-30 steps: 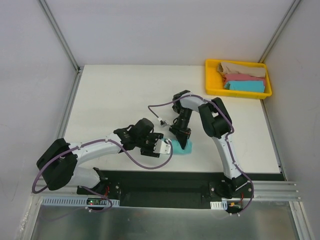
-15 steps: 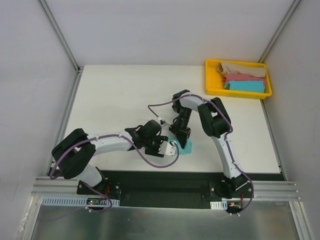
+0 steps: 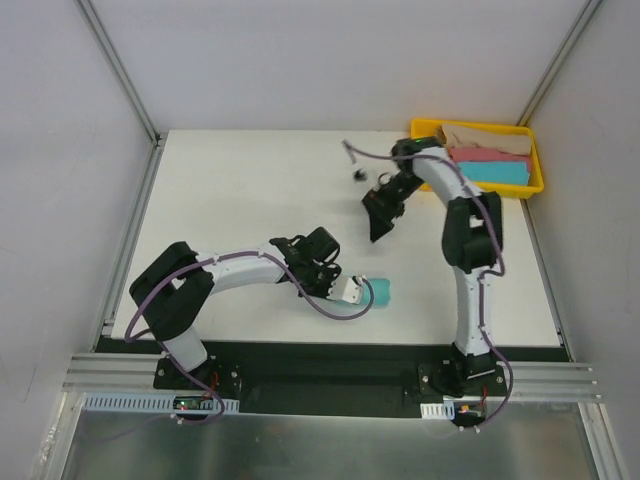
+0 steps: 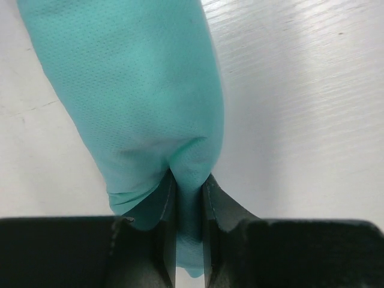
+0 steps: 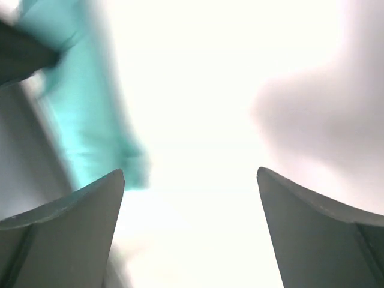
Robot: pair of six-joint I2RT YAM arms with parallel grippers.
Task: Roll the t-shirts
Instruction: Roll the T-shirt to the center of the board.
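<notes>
Pinching the rolled sea-green cotton t-shirt [image 3: 380, 294] near-centre on the bench [image 3: 240, 190], left end effector [image 3: 357, 292] has clamped narrow. Right end effector [image 3: 380, 228] let go, now wide, lifted far-right near yellow plastic tray [image 3: 424, 181].

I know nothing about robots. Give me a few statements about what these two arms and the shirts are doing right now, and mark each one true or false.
1. The left claw pinches the sea-green t-shirt. True.
2. The right claw is shut tight. False: its jaws stand wide open with nothing between them.
3. The beige shirt, pink shirt and blue shirt lie in the yellow tray. True.
4. The sea-green t-shirt lies spread out flat. False: it is a rolled bundle on the table.
</notes>
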